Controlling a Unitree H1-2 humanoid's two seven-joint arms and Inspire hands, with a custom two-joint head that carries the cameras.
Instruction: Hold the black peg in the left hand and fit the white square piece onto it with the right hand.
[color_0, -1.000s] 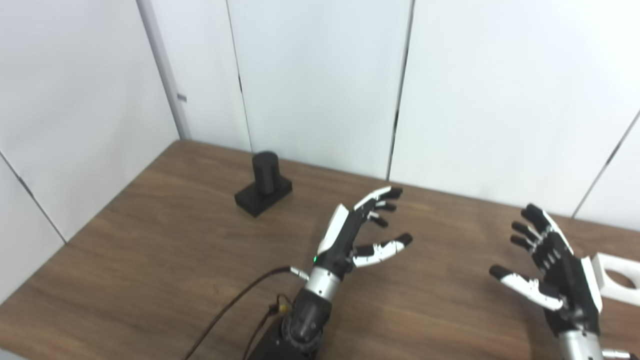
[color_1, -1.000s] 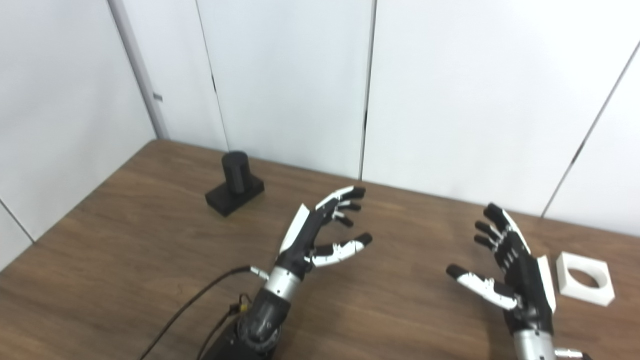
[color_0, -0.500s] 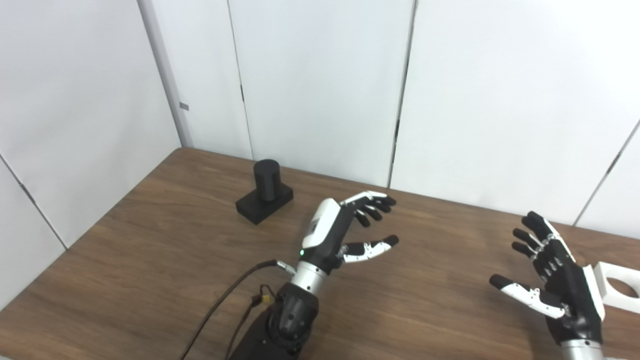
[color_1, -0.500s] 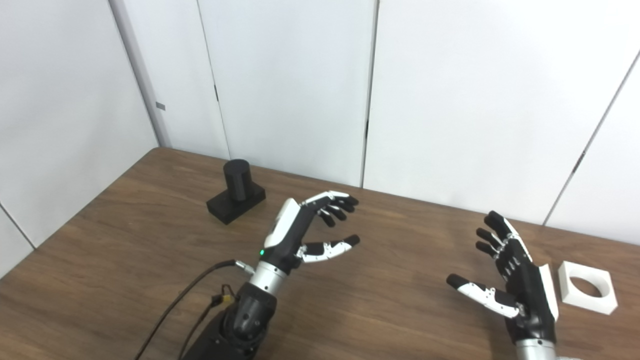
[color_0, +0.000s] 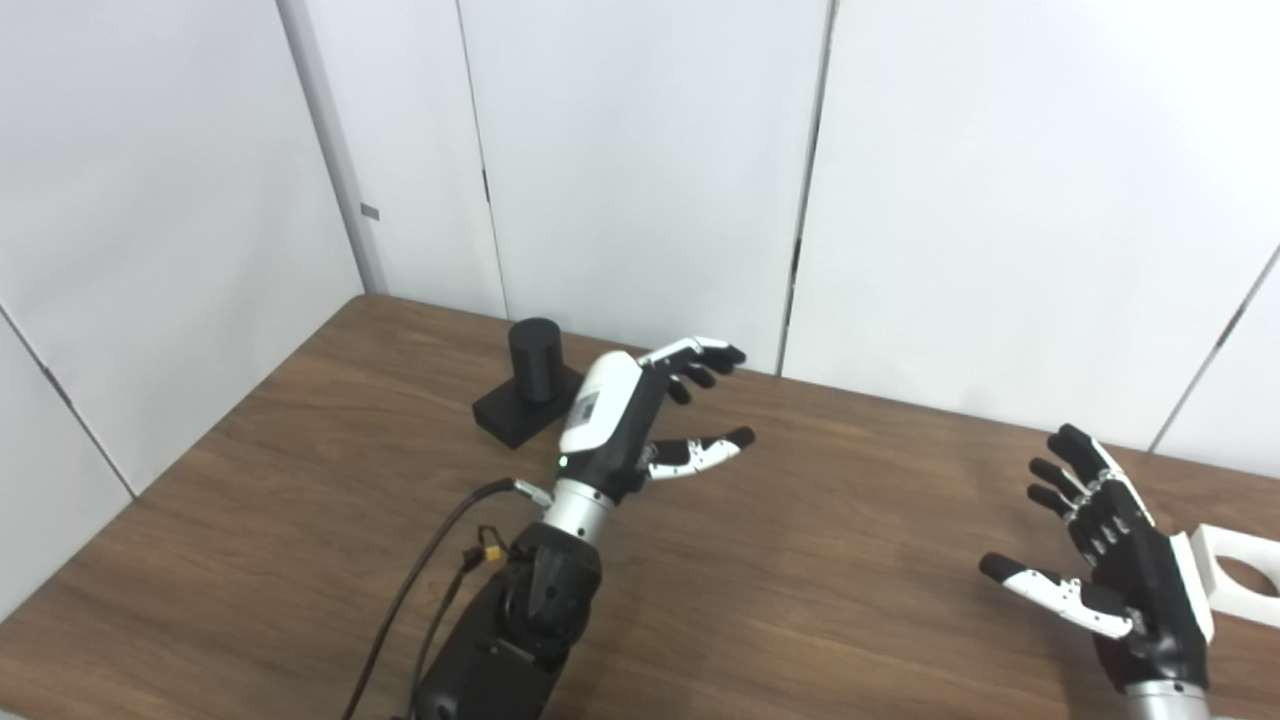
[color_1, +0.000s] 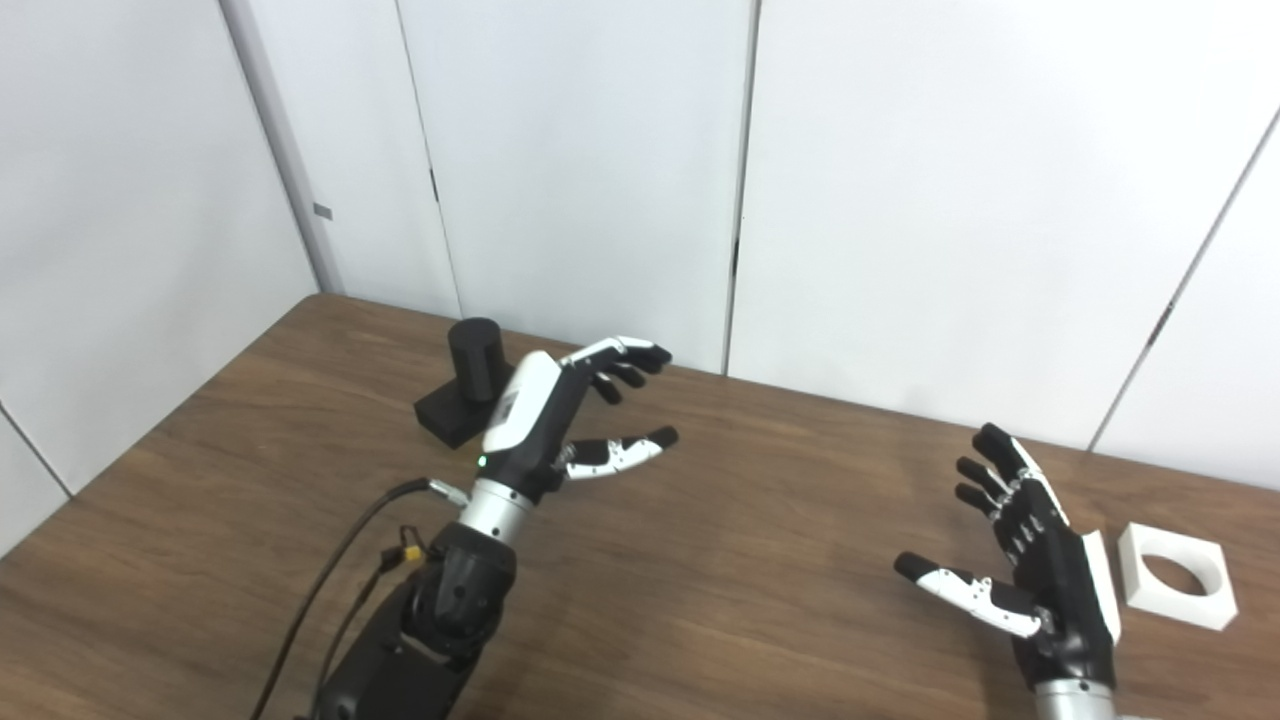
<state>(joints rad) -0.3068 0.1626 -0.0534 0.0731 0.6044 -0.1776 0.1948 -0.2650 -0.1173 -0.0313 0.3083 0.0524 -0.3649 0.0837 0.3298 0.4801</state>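
Observation:
The black peg (color_0: 534, 362) is a short upright cylinder on a black square base, standing at the back left of the wooden table (color_0: 300, 480). My left hand (color_0: 640, 415) is open and empty, raised above the table just right of the peg, apart from it. The white square piece (color_1: 1177, 576) with a round hole lies flat at the far right. My right hand (color_1: 1030, 560) is open and empty, just left of the white piece, not touching it.
White wall panels (color_0: 640, 150) close off the back and left sides of the table. A black cable (color_0: 420, 590) runs along my left forearm near the front edge.
My left hand has moved up and to the left, toward the black peg. My right hand has stayed about where it was. The camera has tilted up a little.

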